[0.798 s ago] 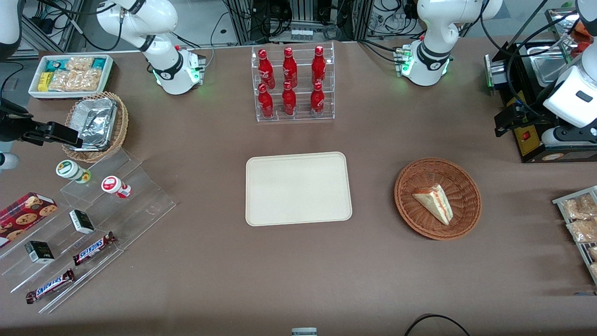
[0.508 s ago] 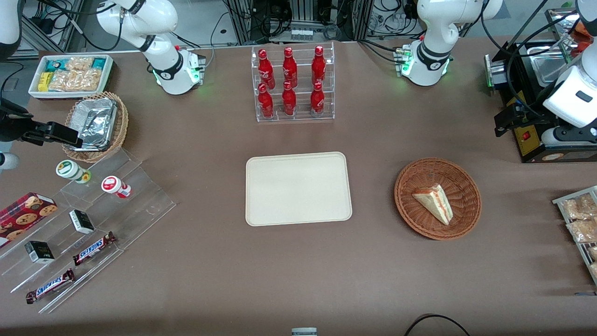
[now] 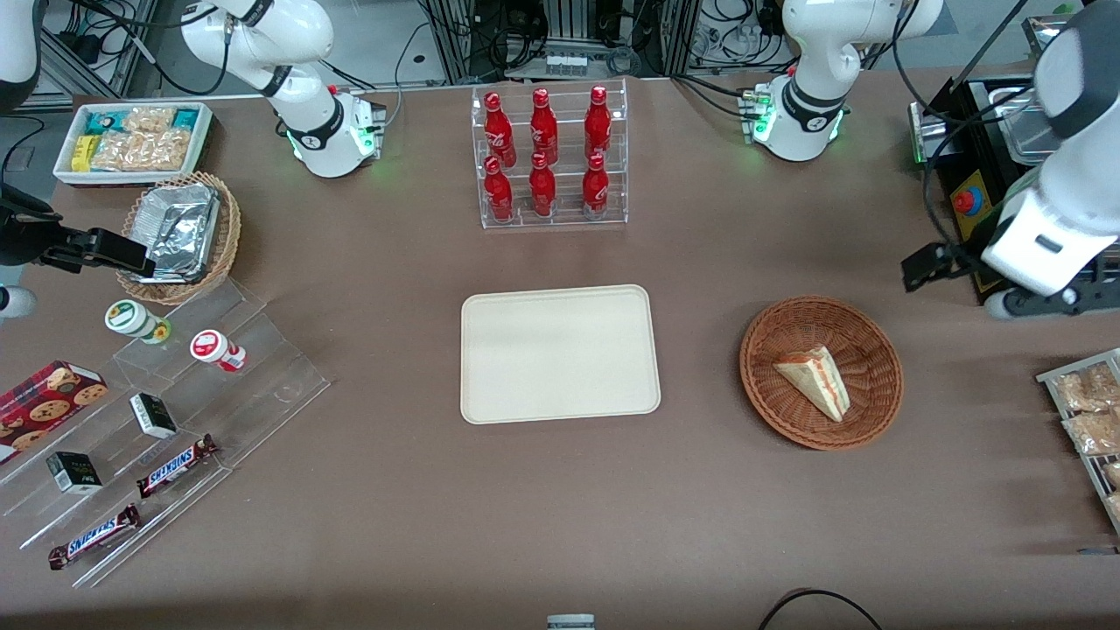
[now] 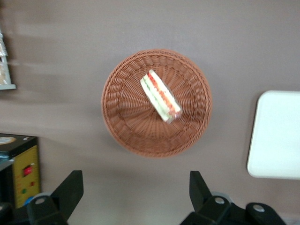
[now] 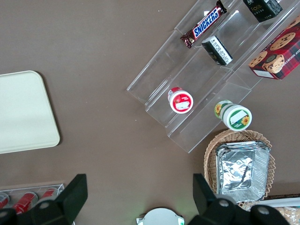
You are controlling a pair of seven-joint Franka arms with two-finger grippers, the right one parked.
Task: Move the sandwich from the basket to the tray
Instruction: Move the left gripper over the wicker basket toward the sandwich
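Note:
The sandwich [image 3: 818,381] [image 4: 161,96], a pale wedge with red, orange and green layers, lies inside the round reddish-brown basket [image 3: 770,332] [image 4: 126,122]. The cream tray [image 3: 560,354] [image 4: 276,136] lies bare at the table's middle, beside the basket toward the parked arm's end. My gripper [image 4: 135,183] hangs high over bare tabletop just short of the basket's rim, open wide with nothing between its dark fingers [image 4: 70,185]. In the front view its white wrist [image 3: 1041,241] hovers farther from the camera than the basket, toward the working arm's end.
A black box with a red button [image 3: 967,203] stands beside my wrist. A rack of snack bags [image 3: 1085,411] sits at the working arm's edge. A clear rack of red bottles [image 3: 547,157] stands farther back than the tray. Acrylic steps with snacks [image 3: 175,394] lie toward the parked arm's end.
My arm has swung in from the black box toward the basket, uncovering the red button. Sandwich, basket and tray have not moved.

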